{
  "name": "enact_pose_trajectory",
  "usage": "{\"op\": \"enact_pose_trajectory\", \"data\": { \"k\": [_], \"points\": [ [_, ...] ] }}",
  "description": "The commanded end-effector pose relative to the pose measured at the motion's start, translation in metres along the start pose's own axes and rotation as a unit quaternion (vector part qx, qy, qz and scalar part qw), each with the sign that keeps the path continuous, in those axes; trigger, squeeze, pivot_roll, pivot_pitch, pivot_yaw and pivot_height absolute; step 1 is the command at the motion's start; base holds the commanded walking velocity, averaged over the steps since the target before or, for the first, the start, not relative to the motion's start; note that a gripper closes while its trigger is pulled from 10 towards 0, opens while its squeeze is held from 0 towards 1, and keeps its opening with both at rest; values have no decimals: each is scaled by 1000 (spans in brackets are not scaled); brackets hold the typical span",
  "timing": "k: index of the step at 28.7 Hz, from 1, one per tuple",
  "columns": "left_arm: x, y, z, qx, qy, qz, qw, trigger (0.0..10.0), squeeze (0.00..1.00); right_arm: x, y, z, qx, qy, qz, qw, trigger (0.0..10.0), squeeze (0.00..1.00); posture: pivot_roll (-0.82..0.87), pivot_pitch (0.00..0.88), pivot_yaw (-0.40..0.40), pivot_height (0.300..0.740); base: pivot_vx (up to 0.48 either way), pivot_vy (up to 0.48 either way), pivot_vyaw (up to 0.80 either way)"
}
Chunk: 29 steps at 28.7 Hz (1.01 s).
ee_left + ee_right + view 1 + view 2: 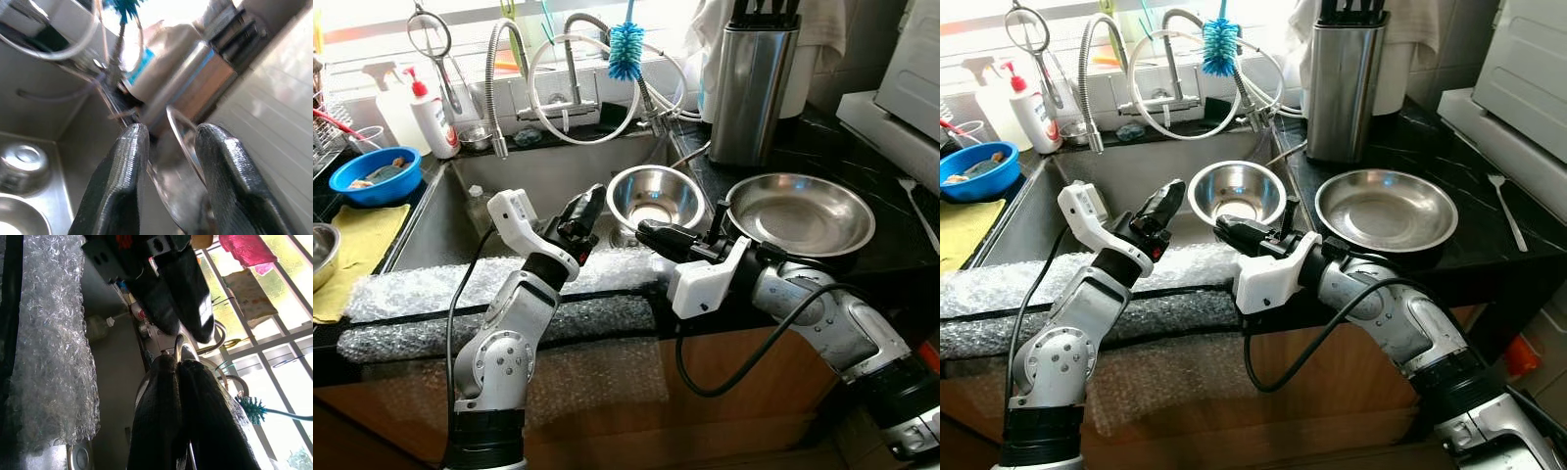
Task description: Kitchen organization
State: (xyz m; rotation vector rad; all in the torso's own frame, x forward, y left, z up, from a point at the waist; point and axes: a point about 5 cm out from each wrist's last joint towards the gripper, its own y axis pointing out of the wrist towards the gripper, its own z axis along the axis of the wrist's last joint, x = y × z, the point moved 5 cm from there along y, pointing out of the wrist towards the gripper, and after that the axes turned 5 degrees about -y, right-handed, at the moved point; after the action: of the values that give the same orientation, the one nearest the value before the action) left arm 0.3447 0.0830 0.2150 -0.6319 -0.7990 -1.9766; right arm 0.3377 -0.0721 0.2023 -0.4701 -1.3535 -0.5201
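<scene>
Two strips of bubble wrap pad the counter's front edge, and both arms reach over them toward the sink. The left gripper hovers above the sink's front right corner, its fingers a little apart with nothing between them. The right gripper points leftward at the same corner, close to the left one, its fingers pressed together on the rim of a steel bowl.

Just beyond the grippers, this small steel bowl is held up over the sink's right side, upright, deep and shiny, with a bright patch on its bottom. To its right, on the black counter, rests a wide, shallow steel pan, open side up and bare inside. A fork lies on the counter further right.

On the left, a yellow cloth lies on the counter beside the sink, and past it stands a blue bowl holding some items too small to make out. A white pump bottle with a red top stands near the sink's back left corner.

At the back, a coiled faucet and looped hoses rise behind the sink, with a blue brush hanging over them. A steel knife block stands behind the pan.
</scene>
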Motion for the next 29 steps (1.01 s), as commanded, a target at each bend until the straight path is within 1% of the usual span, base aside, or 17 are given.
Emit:
{"op": "enact_pose_trajectory", "data": {
  "k": [1,10,13,14,15,16,29],
  "points": [
    [3,-2,-2,-10,2,-9,1000,10000,0,9,4,6,13,-11,-9,1000,10000,0,-97,0,139,740,0,0,0],
    [11,-3,-10,-31,1,-30,999,10000,0,8,6,8,17,-11,-10,1000,10000,0,-97,0,144,740,0,0,0],
    [11,-3,-11,-33,2,-30,999,10000,0,8,6,8,17,-11,-11,1000,10000,0,-98,0,144,740,0,0,0],
    [11,-3,-11,-33,1,-30,999,6314,0,7,6,8,16,-12,-9,1000,10000,0,-98,0,144,740,0,0,0],
    [11,-3,-10,-32,1,-29,999,6314,0,7,6,7,16,-12,-9,1000,10000,0,-98,0,144,740,0,0,0],
    [11,-3,-10,-31,-1,-30,999,0,0,6,6,7,16,-11,-7,1000,10000,0,-96,0,143,740,0,0,0],
    [8,-3,-7,-28,2,-22,999,0,0,3,5,3,8,-14,4,1000,10000,0,-93,0,141,740,0,0,0]
  ]
}}
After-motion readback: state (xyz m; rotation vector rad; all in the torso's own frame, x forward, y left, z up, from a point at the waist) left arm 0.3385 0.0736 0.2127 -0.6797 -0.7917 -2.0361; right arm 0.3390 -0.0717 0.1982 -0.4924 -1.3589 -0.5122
